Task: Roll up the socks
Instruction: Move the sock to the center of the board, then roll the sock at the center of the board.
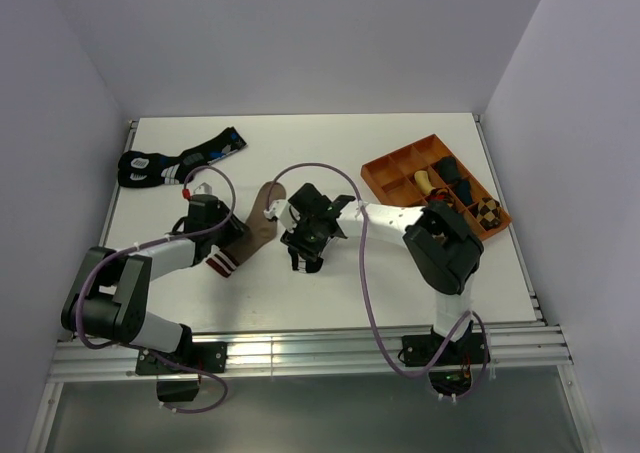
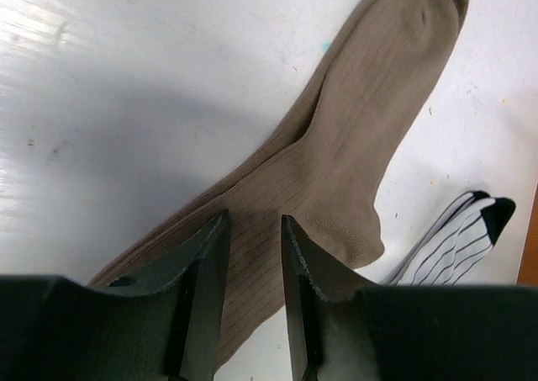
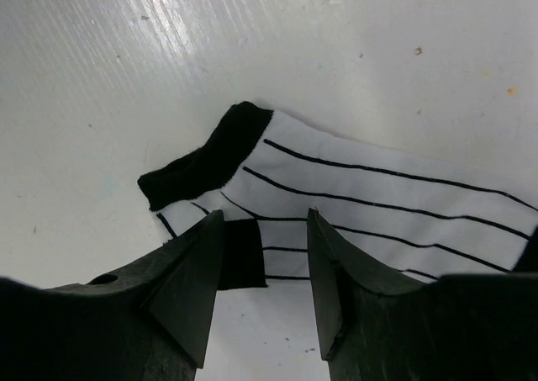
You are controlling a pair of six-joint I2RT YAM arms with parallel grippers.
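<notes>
At counter [image 1: 330,138] middle, hovering with left hand [image 2: 254,221] parted over tan sock [image 2: 353,145], right hand [image 3: 265,217] parted astride striped sock [image 3: 361,204] at black cuff [image 3: 206,158], gripping nothing. Best to take each sock by itself, pinch squarely, roll tight.

left arm [image 1: 160,255] and right arm [image 1: 395,216]: white links, black joint housings, purple cable [image 1: 364,273] looped along each. left claw [image 2: 255,225], right claw [image 3: 265,221]: matte black wedge-shaped fingers.
</notes>
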